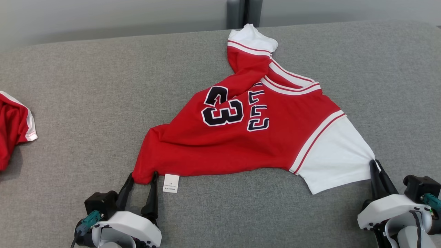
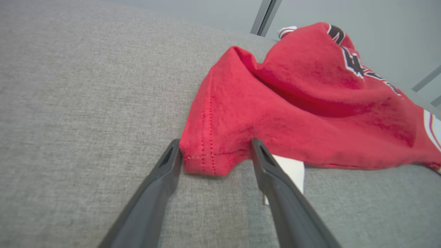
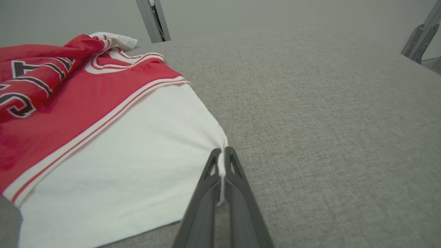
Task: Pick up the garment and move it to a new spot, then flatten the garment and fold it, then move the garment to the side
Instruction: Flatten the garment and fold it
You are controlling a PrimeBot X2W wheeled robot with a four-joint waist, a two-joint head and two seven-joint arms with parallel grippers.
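Note:
The garment (image 1: 248, 131) is a red jersey with white sleeves and dark number 23, lying rumpled across the middle of the grey padded surface. My left gripper (image 1: 142, 177) stands open at its near left hem corner (image 2: 206, 155), one finger on each side of the corner, nothing pinched. A white care label (image 1: 171, 183) sticks out beside the right finger. My right gripper (image 1: 375, 167) is shut on the edge of the near white sleeve (image 3: 137, 162), with a sliver of white cloth caught between the fingertips (image 3: 223, 155).
Another red and white piece of clothing (image 1: 13, 127) lies at the far left edge of the grey surface (image 1: 86, 86). A grey wall with a dark vertical post (image 1: 237, 13) runs behind the surface. Metal frame parts (image 3: 418, 38) stand at the right.

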